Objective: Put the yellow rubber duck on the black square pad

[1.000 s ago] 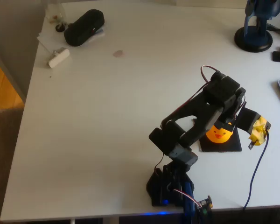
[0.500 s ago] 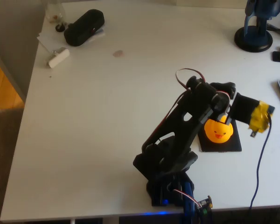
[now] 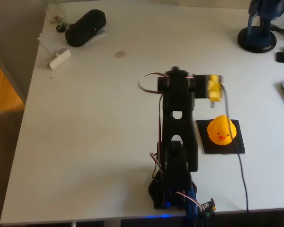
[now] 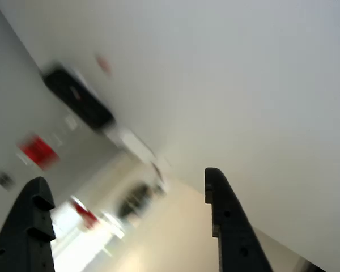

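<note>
The yellow rubber duck (image 3: 221,129) sits upright on the black square pad (image 3: 206,146), right of the arm in the overhead view, its beak towards the table's near edge. Nothing touches it. The black arm (image 3: 179,118) stretches up the middle of the table, its wrist with the yellow tape (image 3: 214,87) up and left of the duck and clear of the pad. In the wrist view my gripper (image 4: 124,175) is open, its two dark fingers wide apart with nothing between them, pointing mostly down at the white tabletop.
A dark oblong pouch (image 3: 85,27) lies at the far left corner on some paper, blurred in the wrist view as the pouch (image 4: 76,96). A small white object (image 3: 59,57) lies beside it. A blue stand base (image 3: 258,38) is at the far right.
The arm has risen from over the duck and swung left, away from the pad. The duck stays on the pad, now fully uncovered.
</note>
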### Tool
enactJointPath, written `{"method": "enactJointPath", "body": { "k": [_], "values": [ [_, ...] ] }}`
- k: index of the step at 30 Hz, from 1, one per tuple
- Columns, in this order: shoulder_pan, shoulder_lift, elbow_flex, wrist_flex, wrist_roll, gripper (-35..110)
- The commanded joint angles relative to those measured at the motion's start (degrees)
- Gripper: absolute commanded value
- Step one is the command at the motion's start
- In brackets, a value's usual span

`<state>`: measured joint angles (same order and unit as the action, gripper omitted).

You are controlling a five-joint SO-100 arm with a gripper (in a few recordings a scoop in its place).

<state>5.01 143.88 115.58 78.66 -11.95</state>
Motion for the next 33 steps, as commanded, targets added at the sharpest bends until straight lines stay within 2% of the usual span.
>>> {"method": "enactJointPath", "body": {
  "k": [1,6,14,23,33],
  "values": [
    [-6.3,1.9,-0.4,-0.5,0.8,32],
    [-6.5,1.9,-0.2,-3.8,1.3,30],
    [-6.8,2.0,9.5,-13.9,2.3,13],
    [-6.9,6.8,23.4,-26.0,9.4,13],
    [-6.9,17.0,36.2,-26.6,9.0,13]
  ]
}}
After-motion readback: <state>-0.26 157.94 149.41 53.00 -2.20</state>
